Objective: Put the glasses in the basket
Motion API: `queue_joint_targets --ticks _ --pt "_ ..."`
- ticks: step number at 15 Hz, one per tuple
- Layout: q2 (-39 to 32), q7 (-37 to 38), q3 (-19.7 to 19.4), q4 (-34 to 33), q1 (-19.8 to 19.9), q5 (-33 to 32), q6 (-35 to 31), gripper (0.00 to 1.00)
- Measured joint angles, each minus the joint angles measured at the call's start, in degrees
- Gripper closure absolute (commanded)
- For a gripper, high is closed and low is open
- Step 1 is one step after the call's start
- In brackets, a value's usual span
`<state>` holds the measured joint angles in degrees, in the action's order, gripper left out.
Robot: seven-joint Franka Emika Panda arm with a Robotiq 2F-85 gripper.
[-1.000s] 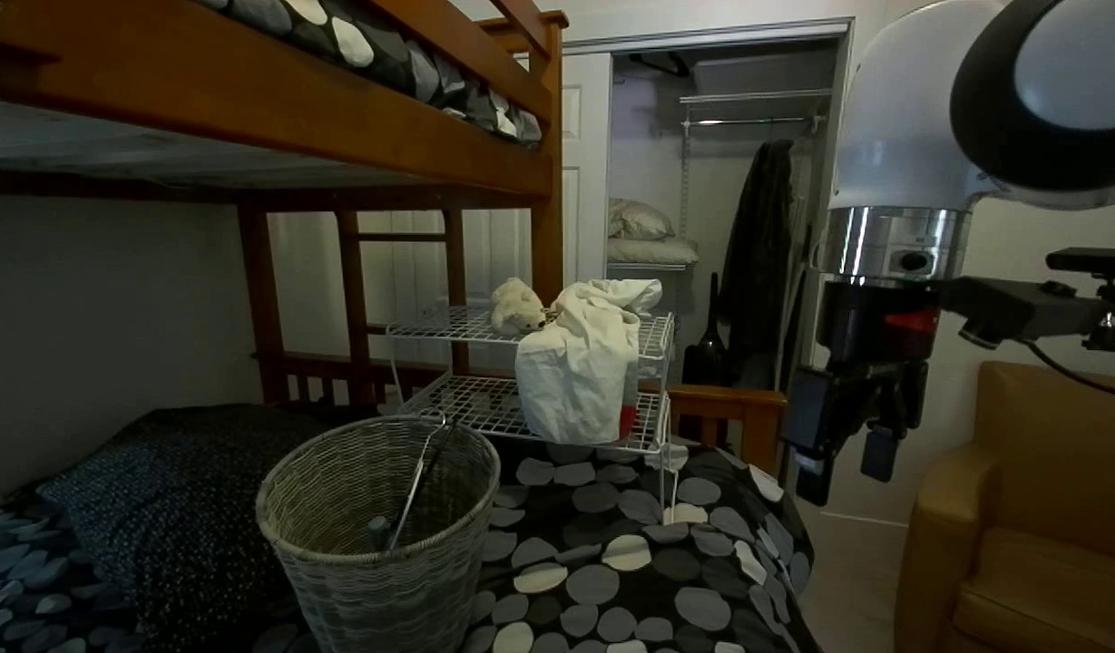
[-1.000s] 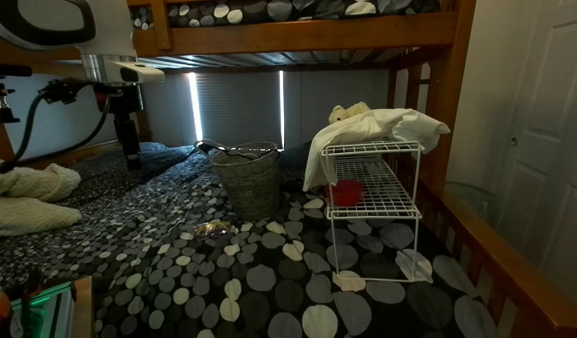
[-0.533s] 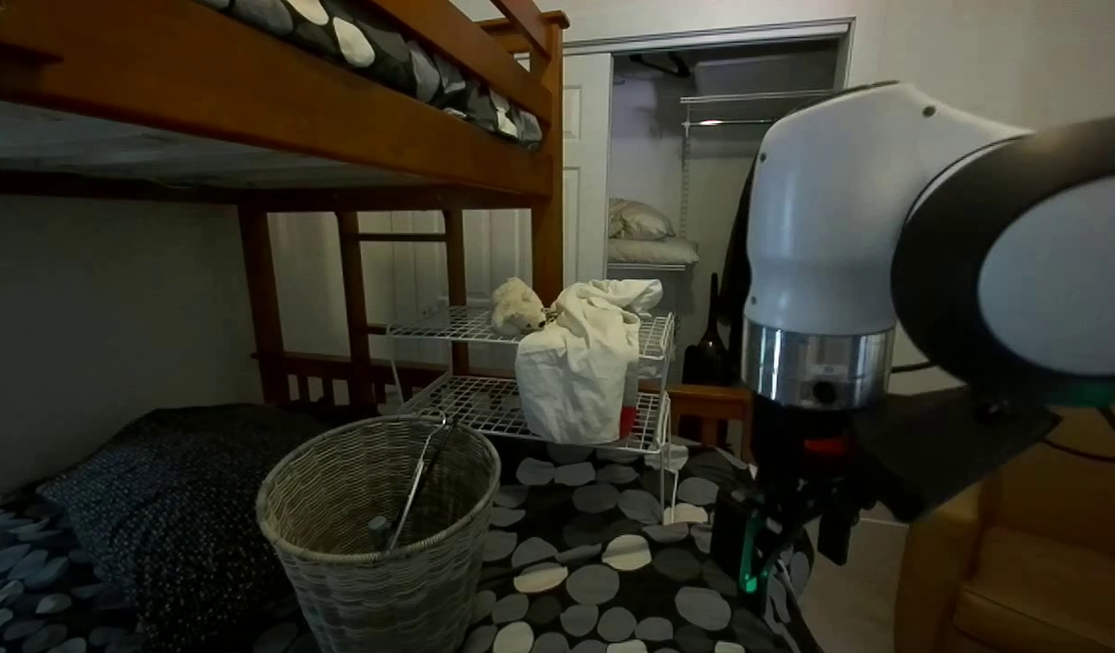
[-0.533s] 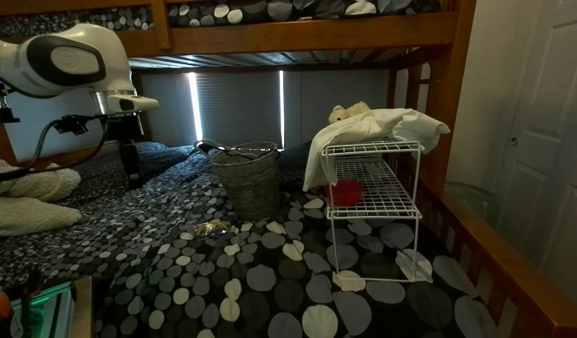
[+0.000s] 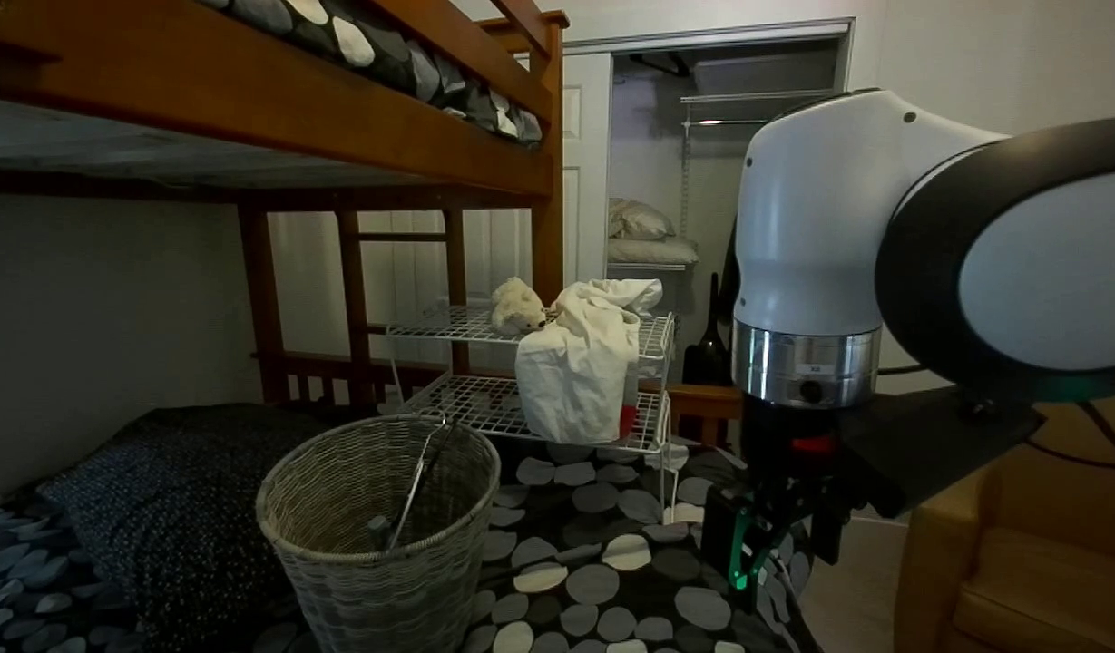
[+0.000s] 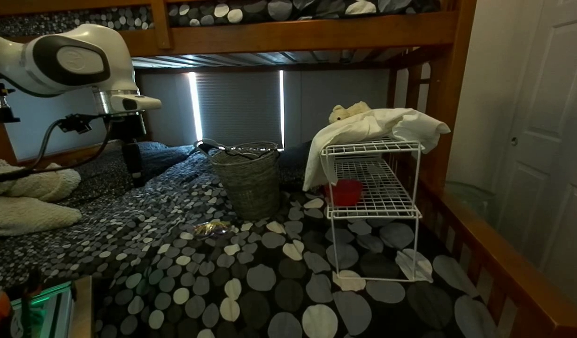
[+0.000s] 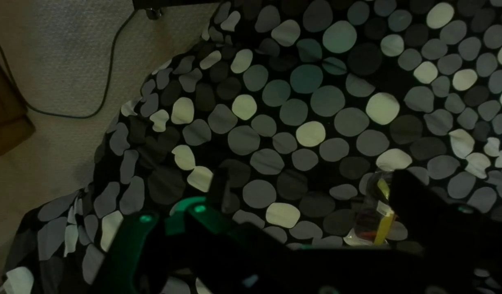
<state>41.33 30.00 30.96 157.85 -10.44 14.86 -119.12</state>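
The glasses (image 6: 213,228) are a small clear thing with yellow parts on the patterned bed, in front of the basket in an exterior view. In the wrist view the glasses (image 7: 383,220) are partly hidden behind the right finger. The basket (image 5: 385,580) is a grey-beige woven one on the bed; it shows in an exterior view too (image 6: 250,188). A thin silver and dark rod (image 5: 416,490) leans inside it. My gripper (image 7: 311,183) is open and empty, pointing down above the bed. In both exterior views the gripper (image 5: 786,570) (image 6: 137,178) is apart from the basket.
A white wire rack (image 6: 373,213) stands on the bed beside the basket. It holds a white cloth (image 6: 363,126), a plush bear (image 6: 349,112) and a red bowl (image 6: 347,192). The upper bunk (image 6: 293,37) overhangs the bed. A cream blanket (image 6: 34,202) lies at the side.
My arm has come down and towards the basket in an exterior view, mostly between one second and half a second ago, then shifted slightly. The glasses and basket have not moved.
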Motion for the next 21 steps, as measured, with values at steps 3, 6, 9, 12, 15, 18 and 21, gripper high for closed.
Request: queue_joint_targets --ticks 3,6,9,12,15,18,21 --pt "-0.1 0.0 -0.1 -0.1 -0.2 -0.1 0.0 0.0" --pt "-2.3 0.3 -1.9 0.1 0.5 1.2 -10.1 0.0" --pt "-9.7 -6.5 -5.3 0.4 2.5 6.5 -24.5 0.0" --pt "-20.8 -18.3 -9.5 -0.8 2.2 14.3 -29.9 0.0" --pt "-31.9 -20.0 -9.0 -3.4 2.9 13.8 -30.0 0.0" --pt "-42.8 -14.3 -9.8 -7.1 2.0 4.8 -35.4 0.0" --pt "-51.3 -8.4 -12.8 -12.0 -0.4 -3.6 -37.8 0.0"
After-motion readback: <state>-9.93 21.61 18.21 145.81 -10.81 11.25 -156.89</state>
